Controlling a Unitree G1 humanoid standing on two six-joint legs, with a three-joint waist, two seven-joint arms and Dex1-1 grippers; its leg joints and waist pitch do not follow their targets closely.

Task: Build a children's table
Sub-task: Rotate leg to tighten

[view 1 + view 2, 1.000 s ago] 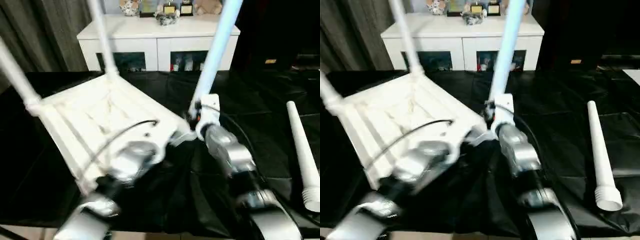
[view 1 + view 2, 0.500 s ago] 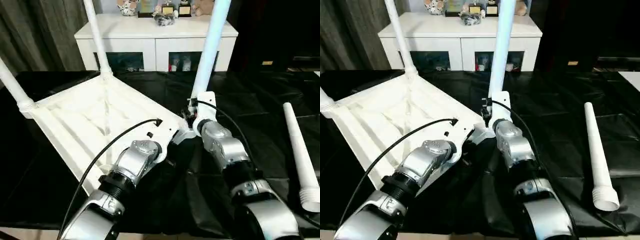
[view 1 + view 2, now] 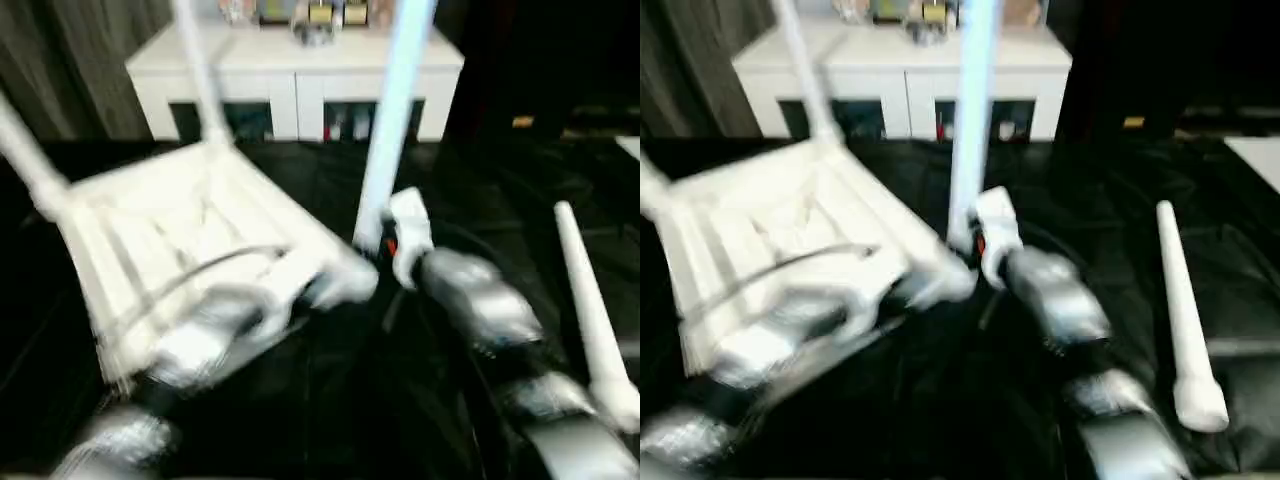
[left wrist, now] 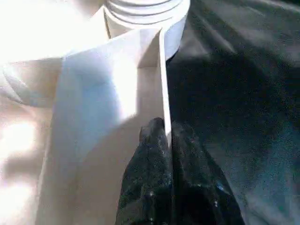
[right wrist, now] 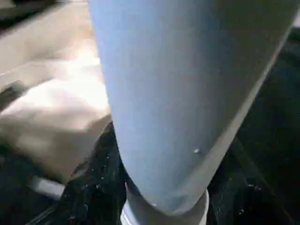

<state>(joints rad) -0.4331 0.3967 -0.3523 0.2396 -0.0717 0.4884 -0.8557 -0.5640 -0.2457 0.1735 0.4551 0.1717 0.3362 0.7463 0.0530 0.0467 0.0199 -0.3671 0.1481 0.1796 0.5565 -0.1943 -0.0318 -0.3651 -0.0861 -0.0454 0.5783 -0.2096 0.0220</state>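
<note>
Your left gripper (image 4: pixel 161 140) pinches the table (image 3: pixel 180 230) rim; right gripper (image 5: pixel 154 187) clasps a fitted leg (image 3: pixel 390 130). One spare leg (image 3: pixel 590 310) lies apart.

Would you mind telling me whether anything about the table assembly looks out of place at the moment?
One loose leg lies flat on the black cloth, apart from the upturned tabletop, which has three legs standing. The left gripper pinches the tabletop's rim.

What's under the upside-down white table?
Under the table top lies a shiny black cloth covering the whole work surface. What lies directly beneath the top is hidden by it. One loose leg lies on the cloth to the right.
</note>
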